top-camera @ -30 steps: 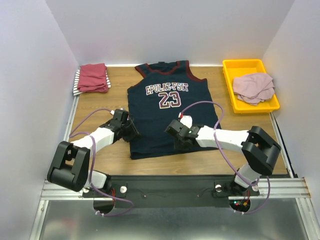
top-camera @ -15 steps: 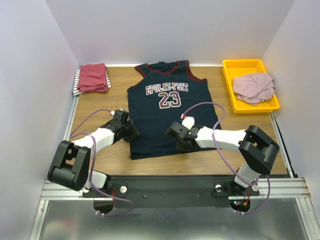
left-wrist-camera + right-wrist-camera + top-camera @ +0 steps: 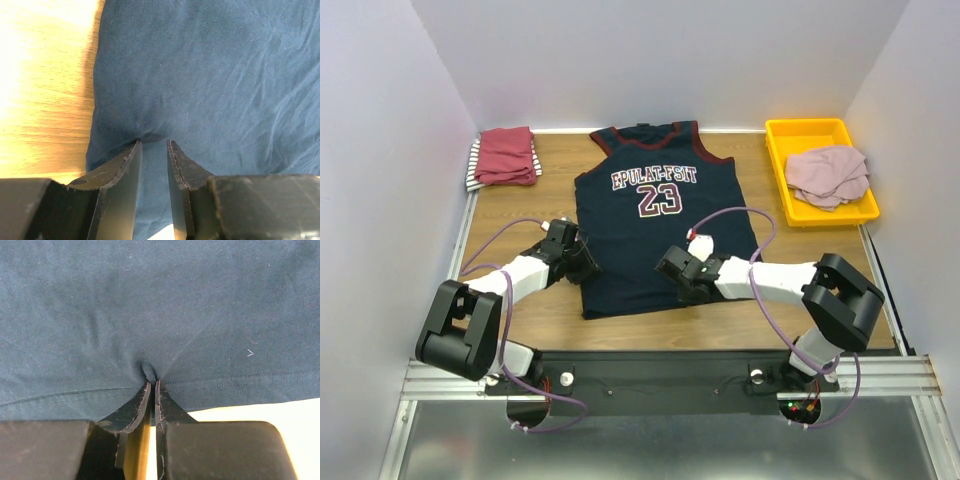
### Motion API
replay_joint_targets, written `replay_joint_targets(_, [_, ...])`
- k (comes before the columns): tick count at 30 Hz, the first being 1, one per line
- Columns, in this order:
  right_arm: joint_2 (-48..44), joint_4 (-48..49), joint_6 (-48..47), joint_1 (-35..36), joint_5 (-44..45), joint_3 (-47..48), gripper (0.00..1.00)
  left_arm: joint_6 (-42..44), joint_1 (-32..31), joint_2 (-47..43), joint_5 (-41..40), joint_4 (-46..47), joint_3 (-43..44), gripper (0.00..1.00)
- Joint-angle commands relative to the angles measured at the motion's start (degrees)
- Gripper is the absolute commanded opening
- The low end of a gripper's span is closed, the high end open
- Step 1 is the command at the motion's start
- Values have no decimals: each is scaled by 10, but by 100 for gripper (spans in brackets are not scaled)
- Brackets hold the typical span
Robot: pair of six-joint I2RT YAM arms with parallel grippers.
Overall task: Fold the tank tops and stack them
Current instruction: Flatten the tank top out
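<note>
A: Near edge first. We noted the right gripper [image 3: 152,382] clenched on a small tuck of the navy jersey [image 3: 640,235] at its near hem.
B: The left gripper [image 3: 153,142] had its jaws part apart, tips pressed into the jersey's left edge, cloth puckered between them. Grasp or mere contact, we could not tell.
A: The jersey lay flat on the table [image 3: 520,215], number up, not yet folded.
B: Far left, the dark-red top [image 3: 507,155] sat folded on the striped top [image 3: 474,172]. We reckoned two done.
A: Far right, the pink top [image 3: 828,172] lay crumpled in the yellow tray [image 3: 800,127], left to do.
B: The striped one was mostly hidden, and the arms covered parts of the jersey's near hem.
</note>
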Motion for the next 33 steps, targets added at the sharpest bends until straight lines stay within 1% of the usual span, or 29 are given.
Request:
replay_joint_targets(1, [-18,-11,9,4,8,-14,11,1,3,6,-12,-2,-13,38])
replay_joint_targets(2, [-21,-11,9,5,5,-16,11,1,4,6,-12,-2,-13,38])
replay_joint_targets(3, [-28,-13,6,4,2,-17,19,1,6,7,-12,-2,-14,38])
replay_joint_targets(5, [-35,-24,3,5,-2,-24,29,2,8,7,-12,-3,-14,38])
replay_joint_targets(7, [-47,-35,6,5,4,-33,35,4,10,7,-10,-5,-14,38])
replay_joint_targets(8, [-61,-43,9,5,7,-46,36,4,10,5,-10,-7,-14,38])
replay_joint_targets(12, [-95,-58,20,4,13,-83,38,9,10,1,-4,-12,-16,38])
replay_joint_targets(14, [-112,-63,22,5,7,-89,39,16,10,-6,6,-16,-8,38])
replay_joint_targets(16, [-127,-62,19,5,0,-87,41,23,10,-18,32,-18,1,38])
replay_joint_targets(18, [-146,-62,-2,4,-3,-74,41,30,10,-47,47,-32,22,38])
replay_joint_targets(21, [-154,-62,-29,8,-11,-19,41,38,11,-93,33,-63,64,39])
replay_joint_targets(22, [-150,-62,-35,14,-11,-3,41,41,13,-101,22,-74,92,40])
replay_joint_targets(23, [-143,-62,-47,20,-10,38,41,45,17,-107,12,-92,107,41])
replay_joint_targets(24, [-134,-62,-50,28,-6,59,41,52,23,-112,-9,-99,122,42])
replay_joint_targets(25, [-107,-60,-54,47,-4,79,41,54,43,-111,-14,-103,150,43])
replay_joint_targets(26, [-91,-49,-66,57,-4,125,41,53,60,-108,-13,-106,162,43])
replay_joint_targets(27, [-69,-43,-73,64,-4,149,40,50,78,-96,-8,-100,174,43])
replay_joint_targets(28, [-26,-38,-80,80,-5,179,37,44,111,-87,1,-91,196,43])
replay_joint_targets(29, [1,-35,-94,87,-6,235,32,40,126,-77,-1,-76,208,43])
replay_joint_targets(30, [23,-31,-105,96,-9,269,31,38,137,-54,3,-64,219,42])
replay_joint_targets(31, [67,-21,-122,110,-8,296,30,43,156,-39,5,-34,245,42])
replay_joint_targets(32, [88,-16,-130,117,-10,320,30,52,161,-21,8,-30,262,42])
replay_joint_targets(33, [108,-11,-138,122,-25,369,30,62,169,26,16,-31,286,42])
